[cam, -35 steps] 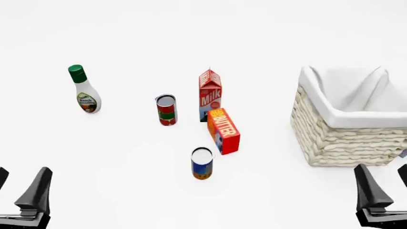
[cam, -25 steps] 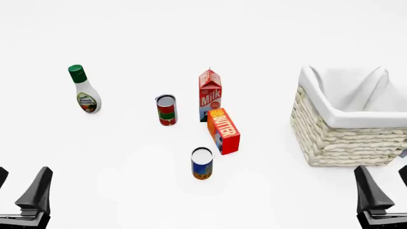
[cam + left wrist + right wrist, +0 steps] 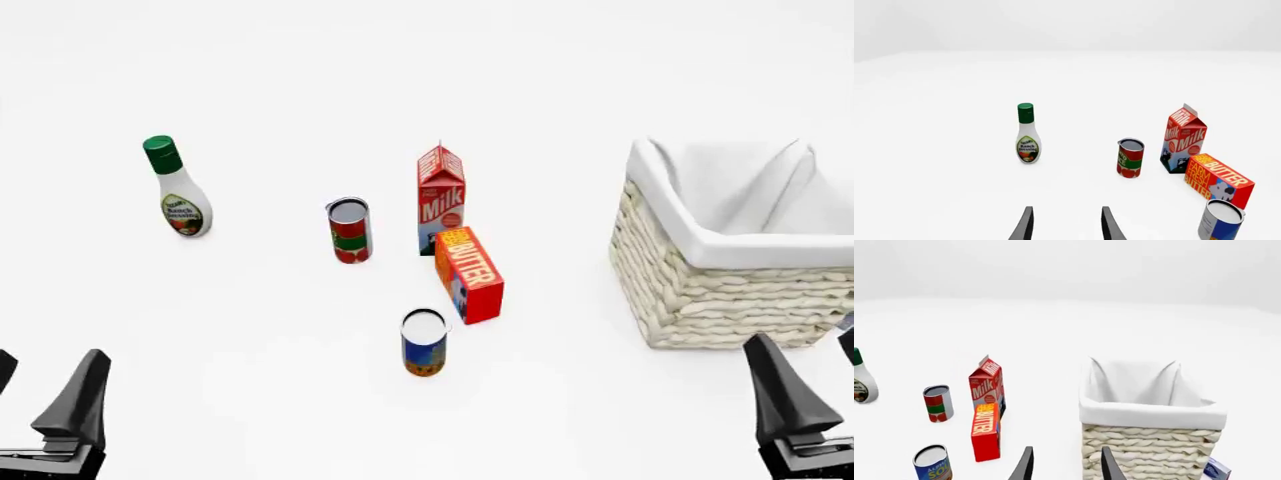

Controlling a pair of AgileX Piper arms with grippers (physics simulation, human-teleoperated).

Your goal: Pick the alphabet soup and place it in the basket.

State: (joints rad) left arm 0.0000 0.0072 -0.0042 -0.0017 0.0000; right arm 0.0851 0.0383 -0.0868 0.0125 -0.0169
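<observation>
Alphabet soup [image 3: 424,342] upright on white table [image 3: 267,320], near centre, just in front of butter box [image 3: 470,272]; blue label shows partial "SO" in right wrist view. Basket [image 3: 707,290] well apart to its right, white lining. Butter box reads "FARM FRESH BUTTER"; carton [image 3: 441,198] behind it reads "Milk". Red-and-green can [image 3: 348,229] left of carton. Green-capped bottle [image 3: 175,188], far left, reads "Ranch Dressing". Left gripper [image 3: 1066,227] and right gripper [image 3: 1065,465] low at near edge, jaws parted, holding nothing.
</observation>
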